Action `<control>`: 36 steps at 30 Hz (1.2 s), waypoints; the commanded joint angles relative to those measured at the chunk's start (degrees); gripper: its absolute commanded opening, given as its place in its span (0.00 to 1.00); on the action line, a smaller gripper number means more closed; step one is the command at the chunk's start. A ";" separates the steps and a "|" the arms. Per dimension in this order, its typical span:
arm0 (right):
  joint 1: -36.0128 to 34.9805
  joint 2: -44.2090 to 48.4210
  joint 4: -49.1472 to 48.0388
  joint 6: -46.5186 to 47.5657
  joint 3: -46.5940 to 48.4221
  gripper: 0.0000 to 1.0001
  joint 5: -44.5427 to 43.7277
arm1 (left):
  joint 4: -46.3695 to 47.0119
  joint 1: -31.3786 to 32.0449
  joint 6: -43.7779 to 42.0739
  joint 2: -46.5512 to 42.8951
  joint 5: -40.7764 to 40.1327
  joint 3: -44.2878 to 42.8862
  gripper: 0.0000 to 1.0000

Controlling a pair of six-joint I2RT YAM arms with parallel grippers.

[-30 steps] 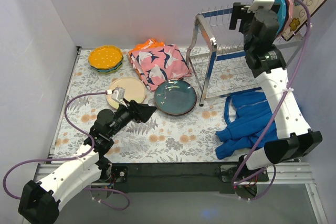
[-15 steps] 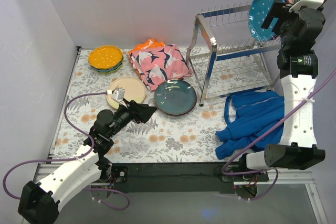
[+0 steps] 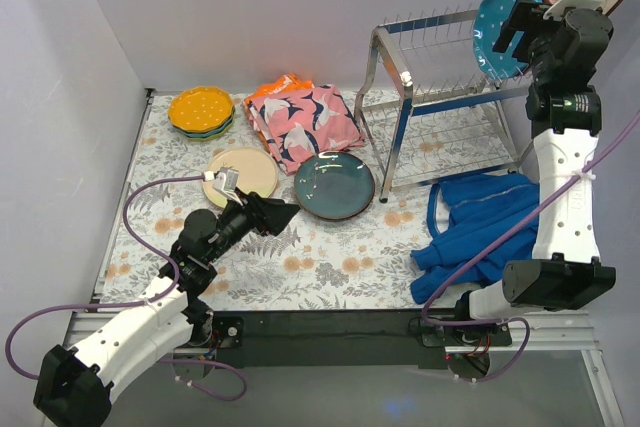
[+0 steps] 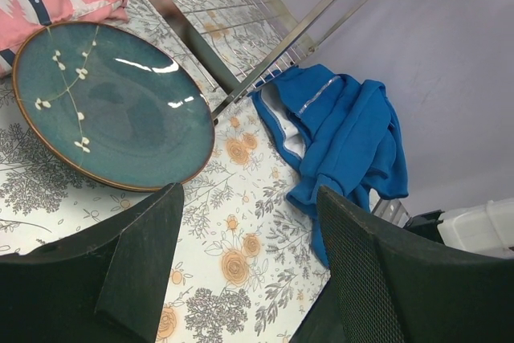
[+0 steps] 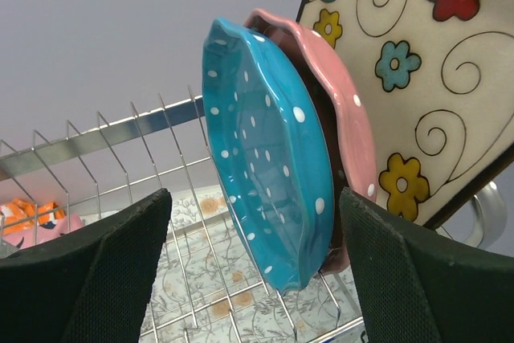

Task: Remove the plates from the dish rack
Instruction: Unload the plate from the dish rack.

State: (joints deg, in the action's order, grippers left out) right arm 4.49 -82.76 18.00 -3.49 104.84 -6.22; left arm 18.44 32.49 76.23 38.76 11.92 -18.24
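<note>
Nearest the arms, the left pincer (image 3: 272, 212) hangs empty, jaws apart, over the tabletop (image 3: 330, 267), well left of the dish rack (image 3: 420, 97). Beyond it lie the unloaded plates: a dark teal plate (image 3: 334, 185), a cream plate (image 3: 243, 169) and a dotted stack (image 3: 201, 110) (its count hard to judge). At the rack's far right end, the right pincer (image 3: 517, 34) straddles, unclamped, a blue dotted plate (image 3: 492, 7). Behind that plate wait a pink plate (image 5: 349, 102), mostly hidden, and a square floral plate (image 5: 418, 62), cut off.
</note>
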 commanded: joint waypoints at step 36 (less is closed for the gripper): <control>-2.38 -6.62 -8.59 7.62 -2.36 0.85 -2.04 | -0.07 0.64 0.50 -1.15 1.35 -0.48 0.66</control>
State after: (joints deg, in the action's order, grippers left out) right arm 2.48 -87.96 11.77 3.14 102.19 -8.47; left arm 18.44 32.77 76.93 38.44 12.93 -18.24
